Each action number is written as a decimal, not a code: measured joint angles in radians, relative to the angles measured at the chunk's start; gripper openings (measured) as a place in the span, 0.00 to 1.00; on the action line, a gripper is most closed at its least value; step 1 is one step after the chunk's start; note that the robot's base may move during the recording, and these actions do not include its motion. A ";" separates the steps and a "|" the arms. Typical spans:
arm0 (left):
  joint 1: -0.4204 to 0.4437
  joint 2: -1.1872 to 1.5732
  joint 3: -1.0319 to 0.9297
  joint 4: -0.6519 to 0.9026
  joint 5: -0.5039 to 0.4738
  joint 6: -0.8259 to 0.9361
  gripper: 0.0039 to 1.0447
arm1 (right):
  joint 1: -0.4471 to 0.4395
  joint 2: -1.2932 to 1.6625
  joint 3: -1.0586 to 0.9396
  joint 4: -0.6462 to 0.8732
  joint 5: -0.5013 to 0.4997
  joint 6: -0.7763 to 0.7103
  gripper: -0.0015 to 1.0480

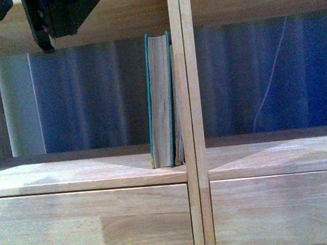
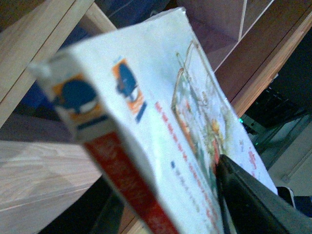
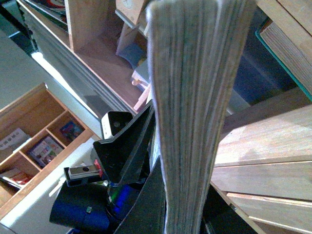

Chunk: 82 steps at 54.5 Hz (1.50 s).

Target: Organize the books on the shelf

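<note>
Shelf board point(image 1: 70, 175) free except teal book point(image 1: 160, 99) — pressed against divider point(image 1: 188, 97)

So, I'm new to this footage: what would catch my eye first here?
A teal-covered book stands upright beside the shelf's centre divider in the front view. The left gripper pinches a white paperback with a red spine, and another book's greyish page edges fill the right wrist view.

Dim, bluish light; blurry close-ups.

The white paperback point(image 2: 161, 122) is blurred, its lettering unreadable and its lower end cut off. In the right wrist view, the thick book point(image 3: 195, 112) shows only page edges, with covers hidden and both ends cropped. A dark shape point(image 1: 55, 17) is cut by the front view's top edge.
</note>
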 joint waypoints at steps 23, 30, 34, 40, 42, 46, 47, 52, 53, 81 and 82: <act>0.005 -0.018 0.000 0.005 0.005 -0.042 0.06 | -0.051 0.004 0.000 -0.012 -0.016 0.019 0.60; 0.016 -0.018 0.000 0.002 0.004 -0.039 0.06 | -0.094 0.004 0.000 -0.012 -0.036 0.019 0.77; 0.025 -0.018 0.000 -0.001 0.004 -0.032 0.06 | -0.128 0.002 0.000 -0.012 -0.045 0.014 0.87; 0.035 -0.019 0.000 -0.011 0.005 -0.021 0.06 | -0.185 -0.003 0.000 -0.017 -0.056 -0.040 0.94; 0.040 -0.021 0.000 -0.018 0.008 -0.015 0.06 | -0.207 -0.006 -0.003 -0.018 -0.065 -0.077 0.93; 0.049 -0.030 0.000 -0.035 0.012 -0.001 0.06 | -0.267 -0.009 -0.020 -0.018 -0.063 -0.167 0.93; 0.052 -0.034 0.000 -0.040 0.013 0.007 0.06 | -0.277 -0.009 -0.023 -0.018 -0.060 -0.174 0.93; 0.068 -0.053 0.000 -0.074 0.015 0.043 0.06 | -0.367 -0.006 -0.055 -0.007 -0.053 -0.319 0.93; 0.071 -0.056 0.000 -0.080 0.015 0.045 0.06 | -0.376 -0.005 -0.060 -0.002 -0.048 -0.335 0.93; 0.241 -0.220 -0.038 -0.370 0.060 0.418 0.06 | -0.501 -0.034 -0.242 0.238 -0.184 -0.814 0.93; 0.247 -0.226 -0.042 -0.379 0.061 0.427 0.06 | -0.501 -0.036 -0.245 0.238 -0.183 -0.820 0.93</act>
